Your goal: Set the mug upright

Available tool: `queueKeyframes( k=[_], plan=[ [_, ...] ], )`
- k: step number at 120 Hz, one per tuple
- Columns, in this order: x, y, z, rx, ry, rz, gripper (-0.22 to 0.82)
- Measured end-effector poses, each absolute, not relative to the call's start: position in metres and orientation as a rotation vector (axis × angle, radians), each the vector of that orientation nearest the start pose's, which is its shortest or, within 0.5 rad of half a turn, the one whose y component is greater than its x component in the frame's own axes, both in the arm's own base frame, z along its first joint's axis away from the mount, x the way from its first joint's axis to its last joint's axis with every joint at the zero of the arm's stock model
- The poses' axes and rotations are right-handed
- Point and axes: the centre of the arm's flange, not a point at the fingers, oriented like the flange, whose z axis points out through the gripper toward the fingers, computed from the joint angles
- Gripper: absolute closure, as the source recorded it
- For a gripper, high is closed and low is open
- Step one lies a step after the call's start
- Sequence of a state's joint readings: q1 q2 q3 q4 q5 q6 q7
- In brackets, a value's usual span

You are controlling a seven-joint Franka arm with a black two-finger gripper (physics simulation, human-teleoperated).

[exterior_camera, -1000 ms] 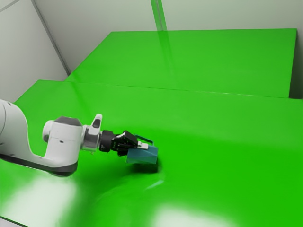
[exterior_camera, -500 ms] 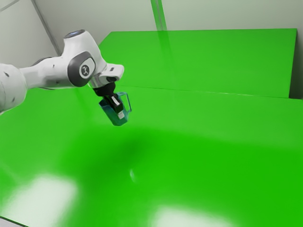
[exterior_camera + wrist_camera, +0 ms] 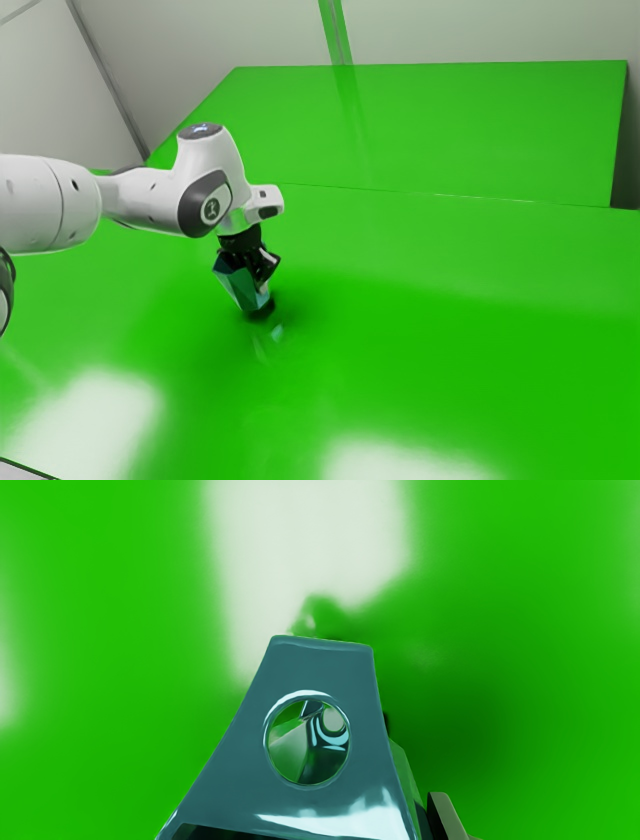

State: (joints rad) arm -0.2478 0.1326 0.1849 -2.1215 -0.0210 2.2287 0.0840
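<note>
The arm (image 3: 150,195) reaches out, its gripper (image 3: 257,281) pointing steeply down.

The table (image 3: 420,350) lies under the mug (image 3: 239,284), which is at the end effector (image 3: 257,284).

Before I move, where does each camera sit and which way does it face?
Exterior view: beside the arm, looking down across the table; arm and gripper show.
Wrist view: mounted on the arm, facing out past the gripper toward the mug and table; one finger shows at the bottom edge.
Both views share the mug and table.
</note>
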Motion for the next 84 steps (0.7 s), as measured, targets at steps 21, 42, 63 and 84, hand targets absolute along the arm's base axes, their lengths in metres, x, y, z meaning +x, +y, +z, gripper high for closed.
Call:
queueKeyframes(
  k=[21, 42, 63, 84],
  plan=[
    [0.554, -0.038, 0.342, -3.144, 0.046, 0.040, 0.55],
    [0.553, -0.039, 0.344, -3.148, -0.079, 0.036, 0.25],
    [0.557, -0.041, 0.374, -3.156, -0.162, -0.023, 0.12],
    [0.575, -0.044, 0.516, -3.173, -0.199, -0.237, 0.06]
  ],
)
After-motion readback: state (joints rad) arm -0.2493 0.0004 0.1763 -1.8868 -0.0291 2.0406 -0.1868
